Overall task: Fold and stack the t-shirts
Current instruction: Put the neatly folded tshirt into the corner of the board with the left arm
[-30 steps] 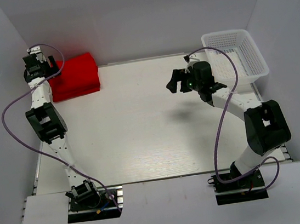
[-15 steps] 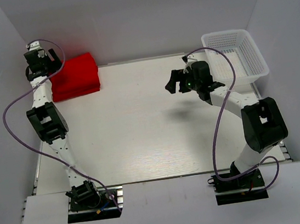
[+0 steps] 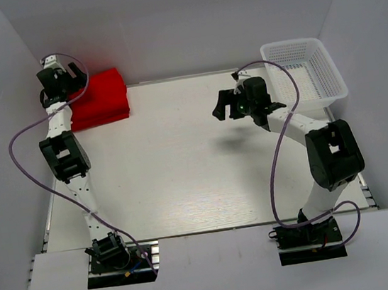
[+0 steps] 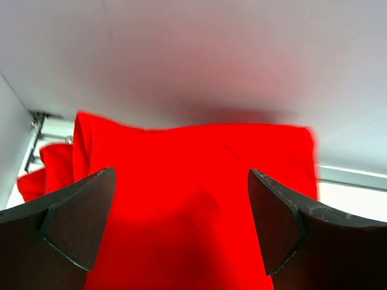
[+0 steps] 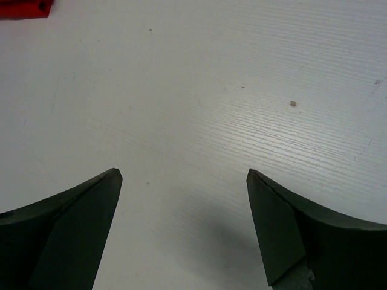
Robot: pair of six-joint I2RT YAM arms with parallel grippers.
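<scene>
A stack of folded bright red t-shirts [image 3: 101, 98] lies at the table's far left corner, against the back wall. My left gripper [image 3: 73, 78] hovers over its left end, open and empty; in the left wrist view the red cloth [image 4: 193, 193] fills the space between the spread fingers [image 4: 78, 223]. My right gripper [image 3: 223, 105] is open and empty, held above the bare table right of centre. The right wrist view shows only the white tabletop between its fingers [image 5: 284, 229] and a red corner of the shirts [image 5: 24, 8] at the top left.
A white plastic mesh basket [image 3: 308, 71] stands at the far right corner, close behind the right arm. The white table [image 3: 183, 168] is walled in by grey panels on the left, back and right. Purple cables loop beside both arms.
My left gripper has lifted and shifted right and back over the stack's left end. My right gripper has moved slightly back and left.
</scene>
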